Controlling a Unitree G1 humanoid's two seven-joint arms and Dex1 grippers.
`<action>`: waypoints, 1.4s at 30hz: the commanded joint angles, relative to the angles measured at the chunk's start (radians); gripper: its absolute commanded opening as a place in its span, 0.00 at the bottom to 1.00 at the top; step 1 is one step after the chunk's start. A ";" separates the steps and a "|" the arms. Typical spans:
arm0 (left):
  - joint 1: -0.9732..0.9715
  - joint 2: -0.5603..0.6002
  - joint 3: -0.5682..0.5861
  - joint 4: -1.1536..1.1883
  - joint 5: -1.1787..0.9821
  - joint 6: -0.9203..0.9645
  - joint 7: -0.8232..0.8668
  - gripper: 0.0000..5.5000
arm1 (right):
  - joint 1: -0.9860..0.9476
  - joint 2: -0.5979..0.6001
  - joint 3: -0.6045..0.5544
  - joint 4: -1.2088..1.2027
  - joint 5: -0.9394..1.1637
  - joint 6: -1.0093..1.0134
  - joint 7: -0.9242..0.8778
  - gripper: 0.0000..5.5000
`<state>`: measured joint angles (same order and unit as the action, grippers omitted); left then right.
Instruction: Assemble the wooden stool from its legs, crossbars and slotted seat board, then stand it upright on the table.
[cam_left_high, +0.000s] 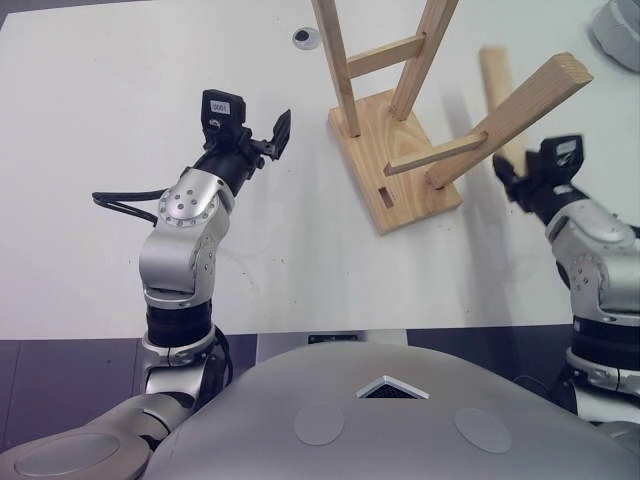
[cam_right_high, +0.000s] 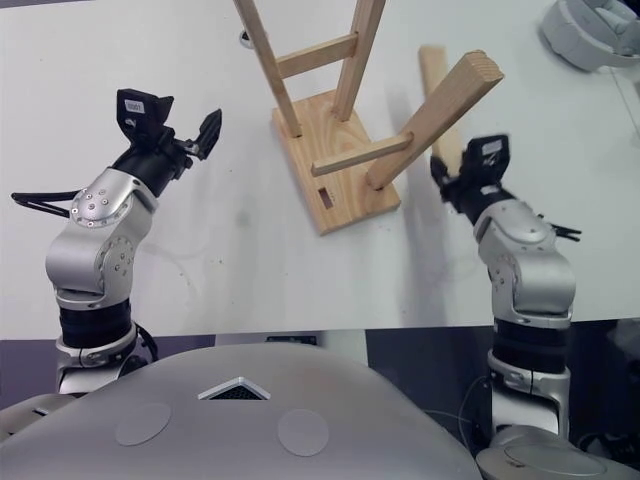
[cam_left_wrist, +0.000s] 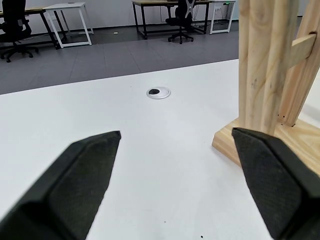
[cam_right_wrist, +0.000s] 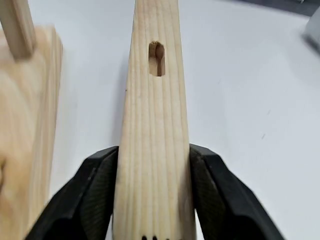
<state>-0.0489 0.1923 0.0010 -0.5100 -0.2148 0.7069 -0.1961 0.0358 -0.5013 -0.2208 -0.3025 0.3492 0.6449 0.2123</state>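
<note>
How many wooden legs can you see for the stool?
4. A left upright leg and a right upright leg stand at the seat board's far end; a tilted leg leans off its right side; the right gripper clamps a loose leg.

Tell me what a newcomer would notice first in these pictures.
The half-built stool, upside down on its seat board on the white table: two legs joined by a crossbar stand upright, while a third leg leans out toward the robot's right. The right gripper has its fingers clamped on a loose leg; the left gripper hangs open beside the board.
</note>
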 joint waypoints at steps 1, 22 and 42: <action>-0.095 0.010 0.169 -0.063 -0.148 -0.021 -0.039 0.75 | -0.189 -0.002 -0.114 -0.112 0.042 -0.143 -0.003 0.39; -0.930 -0.206 0.330 0.171 -1.020 0.073 0.450 0.75 | -0.737 -0.172 0.139 -0.231 0.097 -0.256 0.337 0.39; -0.949 -0.118 0.234 0.220 -1.098 0.053 0.389 0.65 | -0.735 -0.122 0.105 -0.196 0.174 -0.126 0.282 0.38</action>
<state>-0.9676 0.0648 0.2491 -0.2786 -1.2877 0.7544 0.2014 -0.7049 -0.6175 -0.1286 -0.4920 0.5318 0.5037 0.4882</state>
